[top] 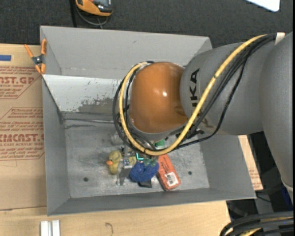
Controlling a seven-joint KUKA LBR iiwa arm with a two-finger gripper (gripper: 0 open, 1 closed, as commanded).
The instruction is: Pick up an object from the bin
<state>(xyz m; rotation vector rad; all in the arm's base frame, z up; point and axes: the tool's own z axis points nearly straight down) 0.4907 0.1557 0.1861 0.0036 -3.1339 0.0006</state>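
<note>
1. We see the arm reaching in from the right. Its orange cover hangs low over the middle and back of the bin, which we take to be a descent onto the small cluster lying near the front wall.
2. The gripper shows as a bit of metal below the cover, down at the bin floor. The cover hides most of it, so we cannot tell whether it is open or closed, and we cannot say that it holds anything.
3. Three things lie close together near the front wall:
   - A yellow lump lies just left of the gripper.
   - A blue crumpled thing lies just right of the gripper.
   - An orange-red block lies beside the blue one on its right.
4. The metal comes down between the yellow lump and the blue crumpled thing, so we judge one of these to be the pick. It is possibly the yellow one, though the view is too crowded to be sure.
5. On axes:
   - The yellow lump looks compact, with no long axis we can read.
   - The blue crumpled thing is a rumpled mass, slightly wider than tall.
   - The orange-red block is plainly oblong, its long axis running from the upper left towards the front wall at the lower right.
</note>
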